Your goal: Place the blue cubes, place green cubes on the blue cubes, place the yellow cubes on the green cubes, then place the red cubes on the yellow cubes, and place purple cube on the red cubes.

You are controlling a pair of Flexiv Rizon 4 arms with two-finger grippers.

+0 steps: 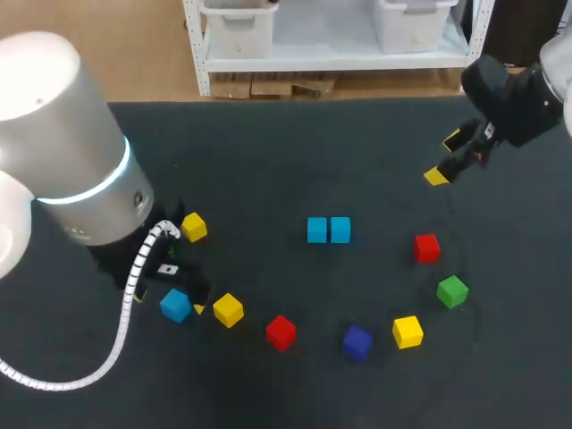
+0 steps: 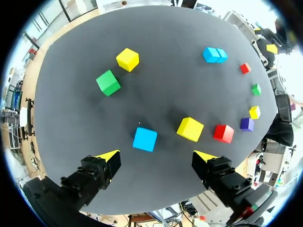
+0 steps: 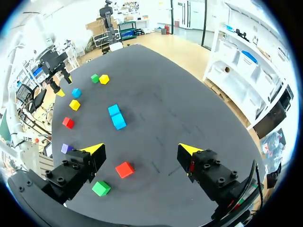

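Two blue cubes (image 1: 328,230) sit side by side, touching, mid-table. A third blue cube (image 1: 176,306) (image 2: 144,139) lies just ahead of my open left gripper (image 2: 156,158), under the gap between its fingers and untouched. Beside it are a yellow cube (image 1: 228,310) (image 2: 190,128) and a red cube (image 1: 281,332). A purple cube (image 1: 357,342), another yellow (image 1: 407,332), a green cube (image 1: 452,291) and a red cube (image 1: 426,248) (image 3: 124,169) lie at the right. My right gripper (image 1: 444,158) (image 3: 142,150) hangs open above the table's back right, holding nothing.
A further yellow cube (image 1: 194,227) (image 2: 128,59) lies by my left arm. A second green cube (image 2: 108,82) next to it is hidden behind the arm in the head view. The cubes form a loose arc around the blue pair.
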